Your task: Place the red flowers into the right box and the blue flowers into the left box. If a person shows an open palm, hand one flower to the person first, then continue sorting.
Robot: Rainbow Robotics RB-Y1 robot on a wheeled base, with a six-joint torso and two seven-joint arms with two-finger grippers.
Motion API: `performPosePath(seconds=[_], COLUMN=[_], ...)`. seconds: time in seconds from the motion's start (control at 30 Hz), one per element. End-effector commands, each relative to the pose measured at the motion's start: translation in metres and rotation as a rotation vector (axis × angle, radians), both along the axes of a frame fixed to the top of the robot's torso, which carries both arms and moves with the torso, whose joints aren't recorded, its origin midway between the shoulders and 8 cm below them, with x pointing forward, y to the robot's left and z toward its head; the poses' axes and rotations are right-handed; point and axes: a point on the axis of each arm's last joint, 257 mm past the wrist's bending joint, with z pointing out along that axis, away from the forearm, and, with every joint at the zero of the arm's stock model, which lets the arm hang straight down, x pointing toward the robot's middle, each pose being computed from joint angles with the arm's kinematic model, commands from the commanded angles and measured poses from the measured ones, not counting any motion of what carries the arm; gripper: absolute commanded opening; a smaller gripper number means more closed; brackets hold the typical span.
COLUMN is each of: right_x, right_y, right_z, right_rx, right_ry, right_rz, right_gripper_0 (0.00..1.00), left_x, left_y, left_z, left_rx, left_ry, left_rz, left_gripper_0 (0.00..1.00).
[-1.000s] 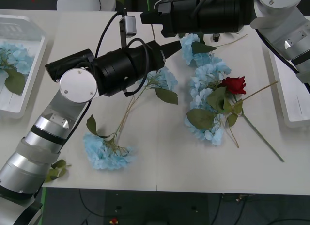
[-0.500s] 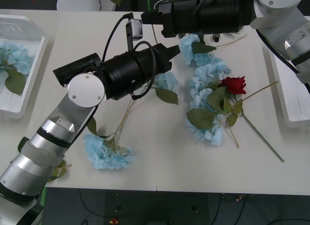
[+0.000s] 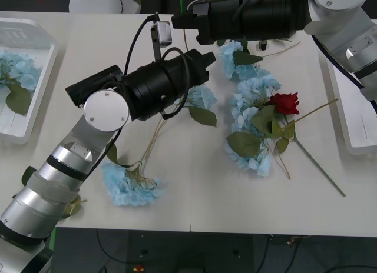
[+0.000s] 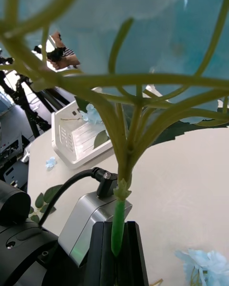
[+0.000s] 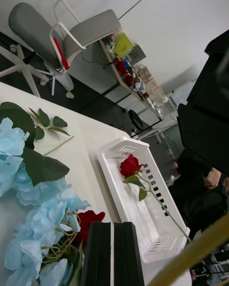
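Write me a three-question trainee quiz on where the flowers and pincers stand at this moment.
1. True or false: the right box already holds a red rose.
2. What does the right pincer grip? A) a red rose B) a blue flower's stem C) nothing
3. Which colour of flowers lies in the left box?
Key: 1 true; 2 B; 3 blue, the blue flowers.

The right claw [image 4: 116, 250] pinches a blue flower's green stem [image 4: 119, 219]; beyond, a white box [image 4: 78, 138] sits at the bench [image 4: 191, 181] edge.
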Motion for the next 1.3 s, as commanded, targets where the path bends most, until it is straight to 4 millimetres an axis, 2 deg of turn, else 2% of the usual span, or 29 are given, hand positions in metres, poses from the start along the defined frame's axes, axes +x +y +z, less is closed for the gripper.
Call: performPosePath(seconds=[0.03, 0.1, 0.2, 0.43, 0.6, 0.7, 0.77, 0.8, 0.87, 0.9, 0.97, 1.0, 1.07, 1.1, 1.17, 1.2, 1.27, 1.3], right_x=[-0.003, 0.000, -0.001, 0.002, 0.000, -0.003, -0.005, -0.006, -0.009, -0.008, -0.012, -0.013, -0.015, -0.016, -0.021, -0.023, -0.027, -0.028], right_y=[0.011, 0.009, 0.009, 0.004, -0.010, -0.028, -0.050, -0.056, -0.081, -0.089, -0.122, -0.131, -0.170, -0.180, -0.215, -0.225, -0.259, -0.266], right_z=[0.026, 0.025, 0.025, 0.025, 0.020, 0.011, 0.001, -0.002, -0.015, -0.019, -0.037, -0.042, -0.059, -0.063, -0.076, -0.079, -0.087, -0.090], right_rx=[0.003, 0.003, 0.004, -0.002, -0.048, -0.108, -0.165, -0.183, -0.272, -0.299, -0.415, -0.446, -0.576, -0.607, -0.712, -0.741, -0.847, -0.868], right_ry=[-0.034, -0.029, -0.025, -0.029, -0.013, 0.025, 0.093, 0.109, 0.166, 0.179, 0.241, 0.254, 0.300, 0.311, 0.362, 0.373, 0.403, 0.411], right_rz=[0.011, 0.003, 0.004, -0.004, 0.000, -0.003, -0.022, -0.027, -0.062, -0.075, -0.128, -0.144, -0.220, -0.236, -0.296, -0.311, -0.362, -0.373], right_gripper_0=[0.53, 0.70, 0.77, 0.83, 0.83, 0.83, 0.83, 0.83, 0.83, 0.83, 0.83, 0.83, 0.83, 0.83, 0.83, 0.83, 0.83, 0.83], left_x=[-0.002, -0.002, -0.001, 0.001, 0.008, 0.018, 0.029, 0.032, 0.040, 0.042, 0.045, 0.046, 0.046, 0.046, 0.045, 0.044, 0.043, 0.043], left_y=[-0.009, -0.009, -0.008, -0.005, 0.011, 0.042, 0.079, 0.090, 0.136, 0.148, 0.194, 0.207, 0.254, 0.264, 0.307, 0.318, 0.360, 0.369], left_z=[0.021, 0.020, 0.021, 0.022, 0.024, 0.032, 0.039, 0.040, 0.043, 0.045, 0.052, 0.054, 0.058, 0.060, 0.066, 0.067, 0.071, 0.072], left_rx=[-0.120, -0.122, -0.122, -0.122, -0.133, -0.159, -0.138, -0.133, -0.091, -0.079, -0.015, 0.003, 0.055, 0.063, 0.103, 0.119, 0.171, 0.183], left_ry=[0.064, 0.068, 0.066, 0.059, 0.055, 0.063, 0.056, 0.057, 0.065, 0.065, 0.070, 0.069, 0.093, 0.100, 0.128, 0.134, 0.160, 0.166], left_rz=[-0.015, -0.014, -0.013, -0.002, 0.025, 0.055, 0.091, 0.102, 0.138, 0.147, 0.178, 0.192, 0.233, 0.241, 0.278, 0.288, 0.337, 0.349], left_gripper_0=[0.00, 0.00, 0.00, 0.00, 0.00, 0.00, 0.00, 0.00, 0.00, 0.00, 0.00, 0.00, 0.00, 0.00, 0.00, 0.00, 0.00, 0.00])
